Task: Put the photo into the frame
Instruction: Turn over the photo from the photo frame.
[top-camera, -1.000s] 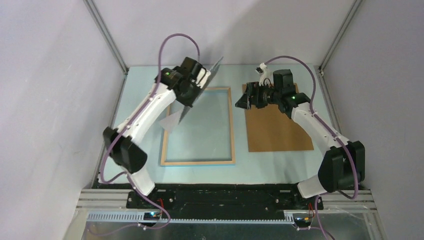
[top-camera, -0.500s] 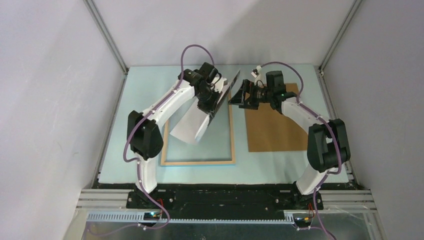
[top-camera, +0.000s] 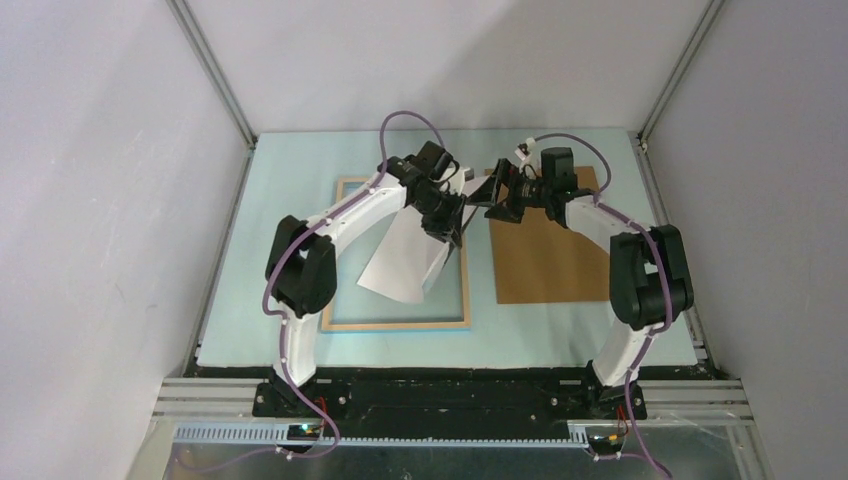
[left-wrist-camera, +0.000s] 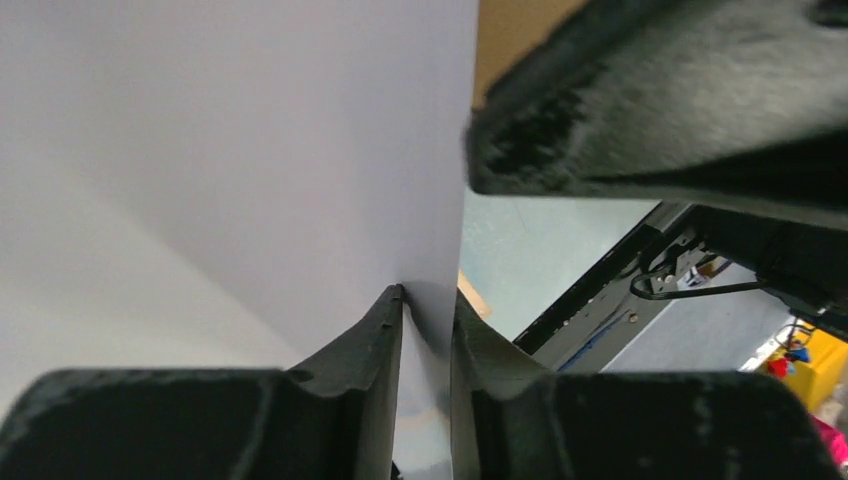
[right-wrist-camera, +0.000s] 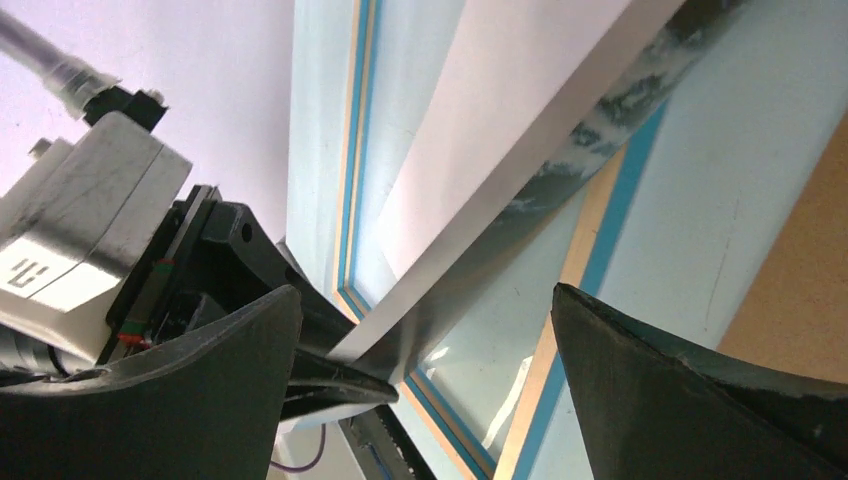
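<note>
- The left gripper (left-wrist-camera: 428, 300) has its two dark fingers (left-wrist-camera: 350, 380) set a narrow way apart, with one edge of the photo (top-camera: 405, 262) running down between them.
- One finger lies against the white sheet. Whether the other presses on it, and so whether the sheet is truly pinched, I cannot tell.
- The right gripper (right-wrist-camera: 425, 295) stands wide open. The photo's edge passes through the gap, and neither of its fingers (right-wrist-camera: 170, 400) touches the sheet as far as can be seen.
- The two grippers face each other closely above the far right part of the frame (top-camera: 395, 325).
- The photo hangs on a slant, white back upward. Its high end is at the left gripper and its low end is down over the middle of the frame's opening.
- The frame lies flat on the pale blue table (top-camera: 280, 180) with its bare wood face up. A bright blue edge shows in the right wrist view.
- The brown backing board (top-camera: 555, 265) lies flat just to the right of the frame.
- From above, the right gripper's fingertips are in plain view, and the frame's far right corner is covered.
- Whether the photo's low edge rests on the table is unclear.
- The printed side shows only as a dark, blurred strip in the right wrist view.
- In the left wrist view the white back fills most of the picture, and a dark blurred mass at upper right cannot be identified.
</note>
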